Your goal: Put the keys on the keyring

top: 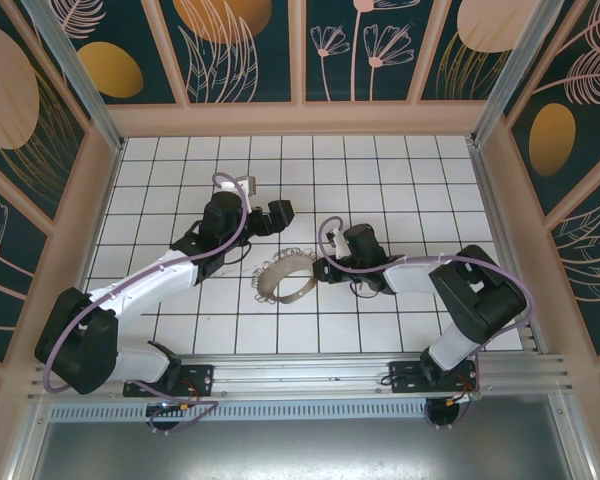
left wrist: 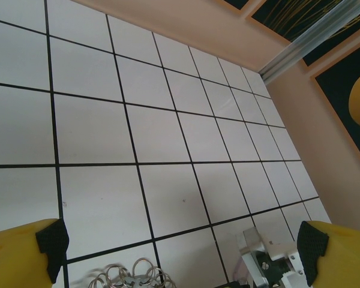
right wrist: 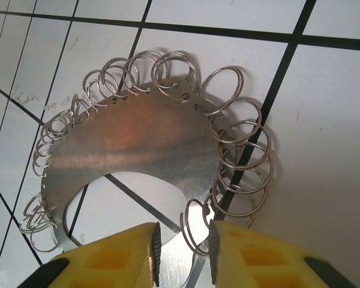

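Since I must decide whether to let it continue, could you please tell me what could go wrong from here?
The right gripper has its jaws narrowly around the end of the keyring, among loose rings; it may pinch only a ring, letting the plate swing. The open left gripper hangs high up, behind the keyring; the arms might bump.

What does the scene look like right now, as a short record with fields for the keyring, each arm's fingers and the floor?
keyring: silvery crescent-shaped metal plate edged with many wire rings, on the floor
floor: white tiles with black grid lines
left fingers: yellow, wide open, holding nothing, over the floor next to the keyring
right fingers: yellow, narrowly apart, either side of one end of the keyring; contact cannot be told
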`<state>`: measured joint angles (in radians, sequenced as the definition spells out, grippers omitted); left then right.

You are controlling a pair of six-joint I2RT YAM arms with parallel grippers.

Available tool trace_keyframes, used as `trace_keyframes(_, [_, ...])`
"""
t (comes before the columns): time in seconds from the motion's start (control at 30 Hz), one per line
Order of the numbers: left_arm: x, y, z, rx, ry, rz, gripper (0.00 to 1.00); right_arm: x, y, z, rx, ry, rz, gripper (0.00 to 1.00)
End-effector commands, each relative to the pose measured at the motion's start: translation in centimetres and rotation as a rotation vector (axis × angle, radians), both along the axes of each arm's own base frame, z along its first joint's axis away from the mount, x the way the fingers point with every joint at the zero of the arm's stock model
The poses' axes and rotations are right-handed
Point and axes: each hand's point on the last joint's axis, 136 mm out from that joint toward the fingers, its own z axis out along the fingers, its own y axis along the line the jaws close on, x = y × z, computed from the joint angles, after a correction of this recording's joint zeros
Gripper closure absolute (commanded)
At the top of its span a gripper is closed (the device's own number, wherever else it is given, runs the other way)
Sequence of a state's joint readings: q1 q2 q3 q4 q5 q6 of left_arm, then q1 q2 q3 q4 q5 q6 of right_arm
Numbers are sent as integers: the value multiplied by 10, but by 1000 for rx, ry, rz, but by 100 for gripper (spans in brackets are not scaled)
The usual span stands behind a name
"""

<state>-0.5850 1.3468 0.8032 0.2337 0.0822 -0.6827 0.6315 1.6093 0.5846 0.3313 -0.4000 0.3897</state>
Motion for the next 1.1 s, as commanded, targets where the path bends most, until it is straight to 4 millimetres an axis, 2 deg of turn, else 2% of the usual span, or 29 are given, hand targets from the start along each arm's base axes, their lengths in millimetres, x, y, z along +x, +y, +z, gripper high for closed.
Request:
trace_keyframes(0.0, [-1,1,12,-30,-32,-2,1,0,3,-4,-26,-5,19,72])
trace_keyframes(0.27, [0,2,12,-27,-38,-1,1,0,2,-11,-40,5,16,82])
trace_keyframes(0.53, [5,7,9,11,-29,29,2,1,1,-10,-56,0,17,100])
trace_keyframes(0.7, [12,19,9,81,-16,95,2,10,2,1,-75,-43,18,100])
trace_keyframes(0.8, [17,30,17,134,-39,147,1,18,3,18,-77,-99,26,100])
trace_keyframes(0.93, [24,35,44,170,-116,168,2,31,9,54,-37,-189,56,100])
trace_keyframes(1.0, [25,30,52,182,-146,139,1,38,11,75,-10,-235,71,100])
trace_keyframes(1.07, [28,21,73,173,-200,100,1,47,11,96,20,-281,83,100])
